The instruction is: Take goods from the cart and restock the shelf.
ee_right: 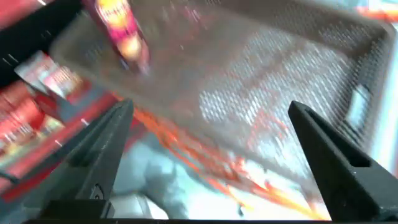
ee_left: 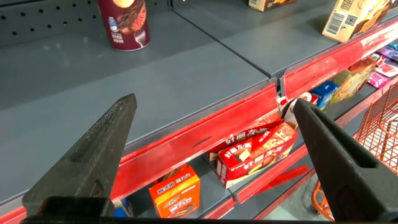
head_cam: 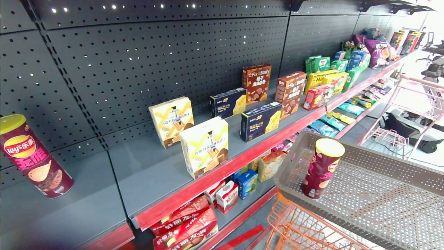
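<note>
Your left end effector (ee_left: 213,102) and right end effector (ee_right: 211,104) are open. A chip can (head_cam: 322,168) stands in the cart (head_cam: 381,201).

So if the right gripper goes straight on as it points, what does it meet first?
Likely the mesh floor of the grey basket; the chip can stands aside from that line. Depth unclear.

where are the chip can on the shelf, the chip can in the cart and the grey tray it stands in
chip can on the shelf (head_cam: 34,158), head view, middle of its label
chip can in the cart (head_cam: 322,170), head view, middle of its side
grey tray (head_cam: 288,166), head view, wall facing the shelf
</note>
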Controlling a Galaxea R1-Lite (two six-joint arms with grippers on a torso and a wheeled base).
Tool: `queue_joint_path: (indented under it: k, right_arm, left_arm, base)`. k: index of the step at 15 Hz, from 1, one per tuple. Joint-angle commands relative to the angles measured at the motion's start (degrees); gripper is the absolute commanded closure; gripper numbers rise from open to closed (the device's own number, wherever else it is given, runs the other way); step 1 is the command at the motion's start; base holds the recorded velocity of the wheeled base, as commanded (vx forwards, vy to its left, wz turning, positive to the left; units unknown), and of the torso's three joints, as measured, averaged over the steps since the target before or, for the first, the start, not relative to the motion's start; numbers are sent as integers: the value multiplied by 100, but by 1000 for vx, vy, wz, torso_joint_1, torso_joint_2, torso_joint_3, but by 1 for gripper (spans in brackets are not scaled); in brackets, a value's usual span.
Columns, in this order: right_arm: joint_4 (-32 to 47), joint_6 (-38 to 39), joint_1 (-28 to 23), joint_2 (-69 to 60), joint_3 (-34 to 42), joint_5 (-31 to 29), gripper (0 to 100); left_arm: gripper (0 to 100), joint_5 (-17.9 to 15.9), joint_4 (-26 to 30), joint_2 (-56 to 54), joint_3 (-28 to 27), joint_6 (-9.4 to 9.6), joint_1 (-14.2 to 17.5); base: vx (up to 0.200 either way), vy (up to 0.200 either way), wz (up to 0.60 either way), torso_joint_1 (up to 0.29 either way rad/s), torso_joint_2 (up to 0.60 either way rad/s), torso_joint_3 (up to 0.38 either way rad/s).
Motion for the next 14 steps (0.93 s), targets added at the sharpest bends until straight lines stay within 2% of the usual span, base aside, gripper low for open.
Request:
queue_joint_path:
  k: [1, 2, 4, 6, 11, 14]
  right_arm:
    - [-994, 222, 585, 1121, 470, -47, 0]
    - [-1759, 222, 901, 1499, 646, -47, 0]
    - [-2181, 257, 1367, 2009, 655, -56, 0]
    - [-2778, 266, 1587, 2844, 707, -74, 0]
    - [-3183, 99, 1270, 4013, 330, -56, 0]
    - [-4290, 81, 1182, 4848, 119, -47, 0]
  left_arm:
    - [0, 2, -1, 7, 0, -2, -1]
    - [0, 2, -1, 7, 0, -2, -1]
    - [0, 2, -1, 7, 0, -2, -1]
    - [0, 2, -1, 7, 0, -2, -1]
    - [0, 2, -1, 7, 0, -2, -1]
    - [0, 2, -1, 7, 0, -2, -1]
  base:
    - [0, 0, 0, 0, 0, 0]
    - [0, 0, 0, 0, 0, 0]
    - [0, 0, 0, 0, 0, 0]
    - [0, 0, 0, 0, 0, 0]
    - [0, 0, 0, 0, 0, 0]
    - [0, 0, 0, 0, 0, 0]
